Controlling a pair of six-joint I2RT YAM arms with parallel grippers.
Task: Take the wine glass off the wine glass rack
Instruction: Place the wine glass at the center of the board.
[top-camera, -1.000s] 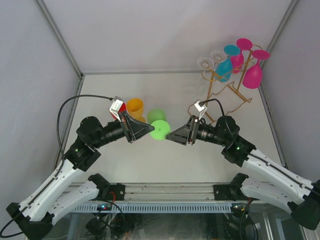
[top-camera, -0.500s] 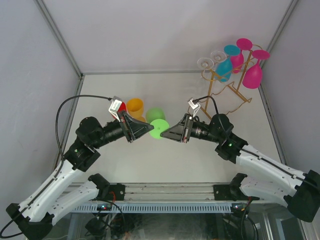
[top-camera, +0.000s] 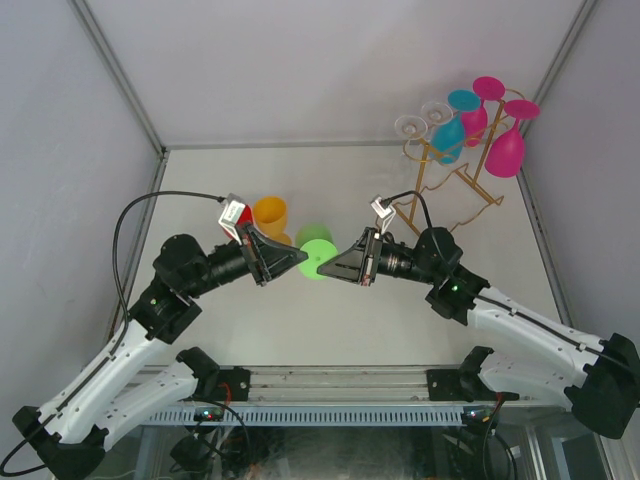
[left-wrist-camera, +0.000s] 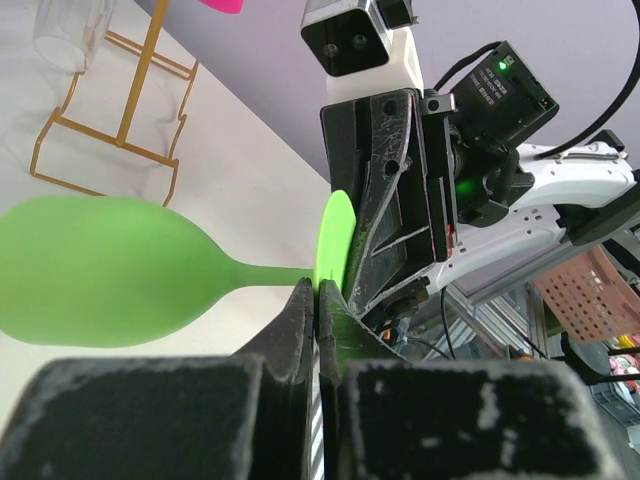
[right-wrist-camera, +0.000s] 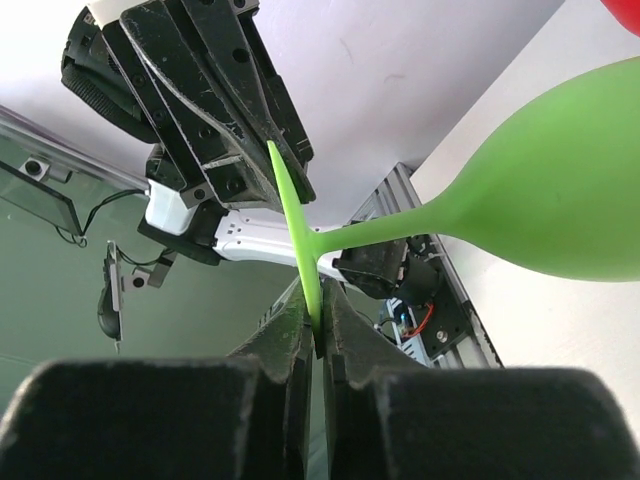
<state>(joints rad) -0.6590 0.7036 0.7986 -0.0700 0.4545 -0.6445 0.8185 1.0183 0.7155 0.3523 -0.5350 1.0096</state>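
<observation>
From above, the green wine glass (top-camera: 314, 240) is held well left of the wine glass rack (top-camera: 470, 178), between left gripper (top-camera: 300, 262) and right gripper (top-camera: 338, 268); the left wrist view shows jaws clenched on its thin foot, the right wrist view likewise, so I'd release one side slowly, without twisting.

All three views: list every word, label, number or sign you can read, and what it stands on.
No text can be read in any view.
The red and white patch on the left arm may be a label, too small to read.
The green wine glass bears none.
</observation>
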